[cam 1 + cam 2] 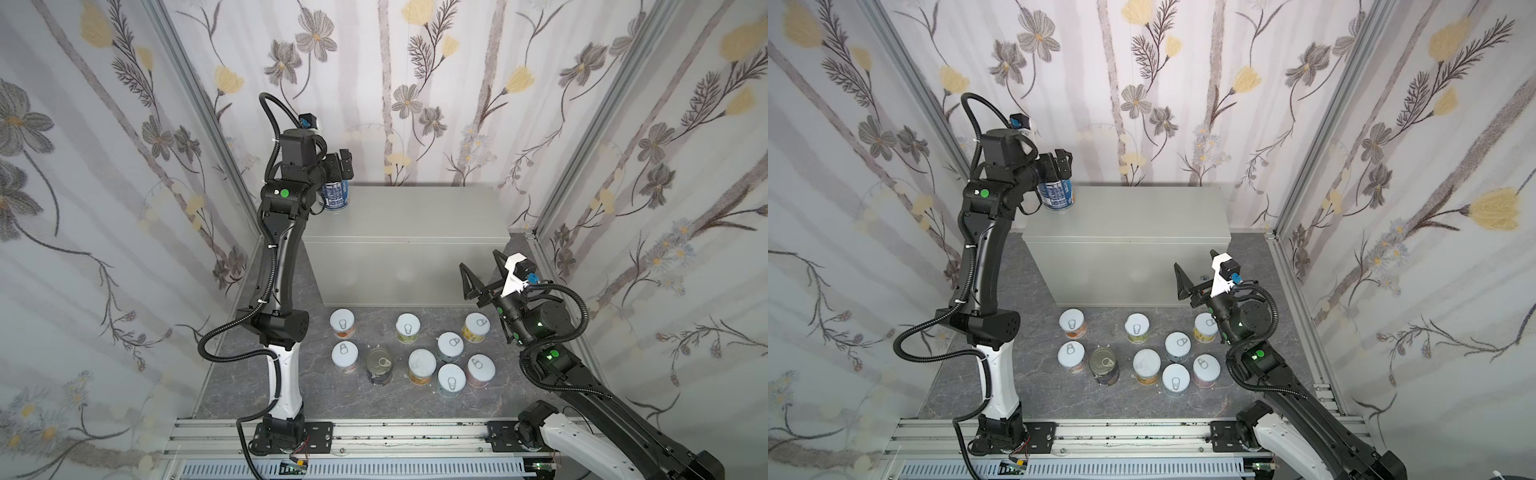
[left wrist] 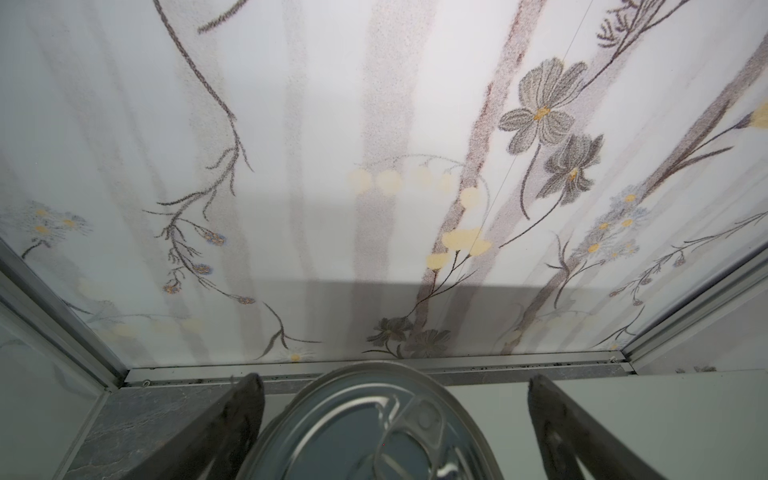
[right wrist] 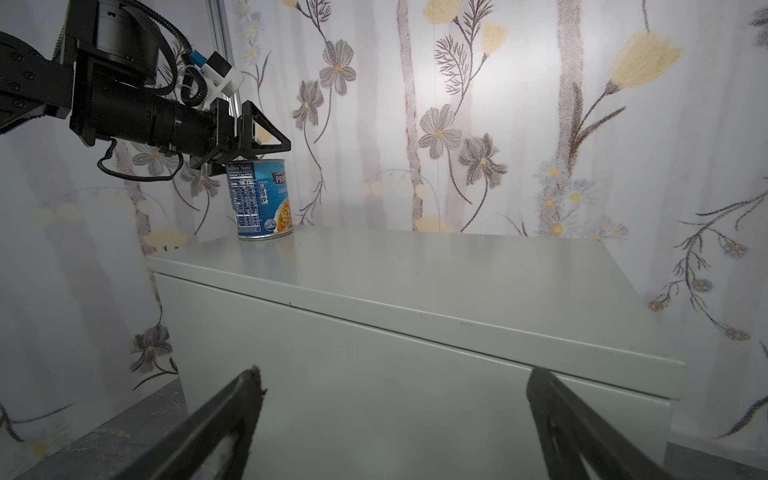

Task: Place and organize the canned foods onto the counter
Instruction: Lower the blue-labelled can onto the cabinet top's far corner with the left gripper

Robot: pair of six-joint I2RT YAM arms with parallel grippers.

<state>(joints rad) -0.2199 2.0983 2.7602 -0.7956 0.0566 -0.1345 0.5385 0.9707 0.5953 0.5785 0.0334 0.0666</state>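
A tall dark-blue can (image 1: 334, 198) (image 1: 1057, 198) (image 3: 262, 199) stands upright on the back left corner of the light-grey counter (image 1: 415, 216) (image 1: 1142, 216) (image 3: 415, 266). My left gripper (image 1: 338, 171) (image 1: 1059, 166) (image 3: 257, 143) is open around its top, with a finger on each side of the bare metal pull-tab lid (image 2: 374, 424). On the dark floor in front of the counter stand several short white-lidded cans (image 1: 342, 323) (image 1: 1072, 323) and one tall metal-lidded can (image 1: 379, 365) (image 1: 1104, 365). My right gripper (image 1: 478, 259) (image 1: 1195, 259) (image 3: 392, 382) hangs open and empty before the counter's front right.
Floral walls close in the back and both sides. An aluminium rail (image 1: 374, 432) runs along the front, carrying both arm bases. The counter's flat top (image 2: 644, 415) stretches to the right of the blue can. A strip of marbled floor (image 1: 374, 403) lies between the cans and the rail.
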